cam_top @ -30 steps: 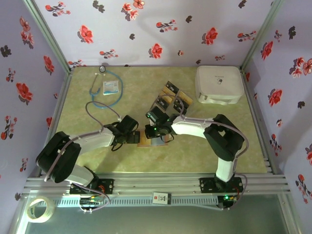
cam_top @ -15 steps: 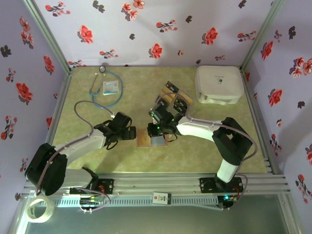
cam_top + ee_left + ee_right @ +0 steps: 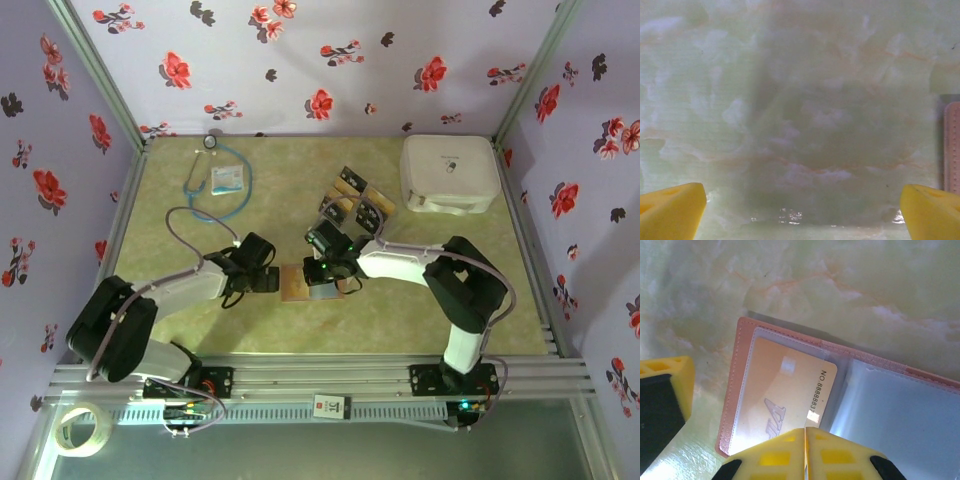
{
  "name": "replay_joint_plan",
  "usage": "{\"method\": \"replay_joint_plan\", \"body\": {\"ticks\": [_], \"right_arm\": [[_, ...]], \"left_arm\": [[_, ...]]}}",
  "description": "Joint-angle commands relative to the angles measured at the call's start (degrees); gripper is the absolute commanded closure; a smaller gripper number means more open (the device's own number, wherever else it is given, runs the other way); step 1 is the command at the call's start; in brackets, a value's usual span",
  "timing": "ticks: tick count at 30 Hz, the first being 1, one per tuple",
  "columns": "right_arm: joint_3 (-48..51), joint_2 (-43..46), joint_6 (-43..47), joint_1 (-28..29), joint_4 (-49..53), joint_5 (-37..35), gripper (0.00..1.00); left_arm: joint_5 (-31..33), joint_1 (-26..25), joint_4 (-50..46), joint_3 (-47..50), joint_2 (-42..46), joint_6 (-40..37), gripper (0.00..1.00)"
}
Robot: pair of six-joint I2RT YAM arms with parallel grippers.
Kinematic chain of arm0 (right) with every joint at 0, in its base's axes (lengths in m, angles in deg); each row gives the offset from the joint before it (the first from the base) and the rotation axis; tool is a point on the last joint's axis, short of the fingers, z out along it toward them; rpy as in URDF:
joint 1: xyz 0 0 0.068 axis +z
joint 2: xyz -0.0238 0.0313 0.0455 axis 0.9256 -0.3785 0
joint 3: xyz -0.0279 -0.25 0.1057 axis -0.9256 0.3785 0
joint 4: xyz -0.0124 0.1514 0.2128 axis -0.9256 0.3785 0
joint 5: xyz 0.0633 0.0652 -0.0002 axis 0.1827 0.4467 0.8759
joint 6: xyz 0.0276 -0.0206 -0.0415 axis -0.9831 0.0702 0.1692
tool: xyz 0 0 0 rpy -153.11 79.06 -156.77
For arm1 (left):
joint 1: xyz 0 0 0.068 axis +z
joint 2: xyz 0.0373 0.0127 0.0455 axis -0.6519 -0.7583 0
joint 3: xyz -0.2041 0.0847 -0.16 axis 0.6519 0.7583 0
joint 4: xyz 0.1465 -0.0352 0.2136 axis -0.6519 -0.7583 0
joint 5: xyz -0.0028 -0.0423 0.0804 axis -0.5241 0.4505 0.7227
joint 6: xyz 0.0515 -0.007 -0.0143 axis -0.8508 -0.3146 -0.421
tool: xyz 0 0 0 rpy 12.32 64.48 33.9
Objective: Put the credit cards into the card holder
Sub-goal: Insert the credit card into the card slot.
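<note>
One gold card (image 3: pixel 785 390) is mostly tucked into the card holder (image 3: pixel 737 390), which lies open. My right gripper (image 3: pixel 806 440) is pinched shut at its near edge, probably seating it; can't tell if it's actually gripping. Meanwhile my left gripper (image 3: pixel 802 207) gapes empty beside the holder, likely to steady it.

The card holder (image 3: pixel 741 355) lies open on the pale green marbled table (image 3: pixel 850 280), its pink stitched border showing along the top and left. 1 gold credit card (image 3: pixel 785 390) sits under the left clear sleeve (image 3: pixel 760 345), printed with "NO. 88888" and a slanted logo. The right sleeve (image 3: pixel 900 410) looks glossy and grey. At the bottom, the right claw (image 3: pixel 806 452) has its 2 yellow fingers (image 3: pixel 775 457) pressed together at the card's lower right corner. A yellow-and-black finger of the left claw (image 3: pixel 662 390) stands at the left edge.
</note>
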Motion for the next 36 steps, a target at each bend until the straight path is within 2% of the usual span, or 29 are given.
{"method": "replay_joint_plan", "body": {"ticks": [1,28,36], "right_arm": [[0.5,-1.1,-0.9,-0.1,-0.6,0.4,0.92],[-2.3,-4.9,-0.8,0.6,-0.3,1.8,0.92],[-3.0,-1.8,0.1,0.6,1.8,1.2,0.92]], "left_arm": [[-0.4,-0.3,0.8,-0.7,-1.3,-1.4,0.00],[-1.5,-2.1,4.5,-0.9,-6.9,-0.5,0.00],[-1.6,-2.2,4.2,-0.6,-6.0,-0.4,0.00]]}}
